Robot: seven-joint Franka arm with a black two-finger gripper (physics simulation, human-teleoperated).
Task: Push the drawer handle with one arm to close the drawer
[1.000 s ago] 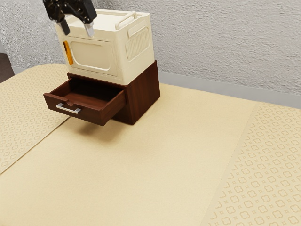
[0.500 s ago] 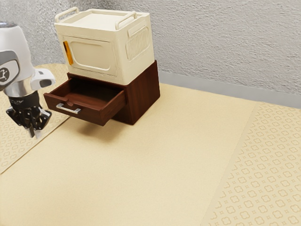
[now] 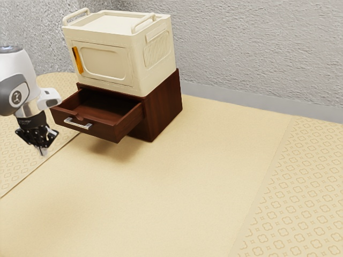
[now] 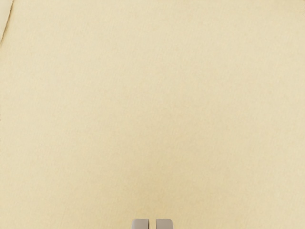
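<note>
While gripper [image 3: 43,152] hung above pale table [image 3: 177,187], fingers drawn together to narrow gap, silver handle [image 3: 77,124] stood apart, toward exterior view's right, on open drawer [image 3: 102,130]; behind were dark cabinet [image 3: 163,107], cream box [image 3: 107,61] atop it, grey wall [image 3: 257,48].

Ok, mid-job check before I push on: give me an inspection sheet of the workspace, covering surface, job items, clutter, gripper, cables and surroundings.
Surface: table in plain pale yellow, with patterned areas at both sides; a shadow falls under the drawer.
Job's things: drawer pulled out of its dark wood cabinet; silver handle on its front; no contents seen inside.
Clutter: cream box with an orange strip, standing on the cabinet.
Gripper: the gripper points down, off the handle toward the exterior view's left; nothing seen held.
Cables: nothing seen.
Surroundings: rough grey wall behind the table.
</note>
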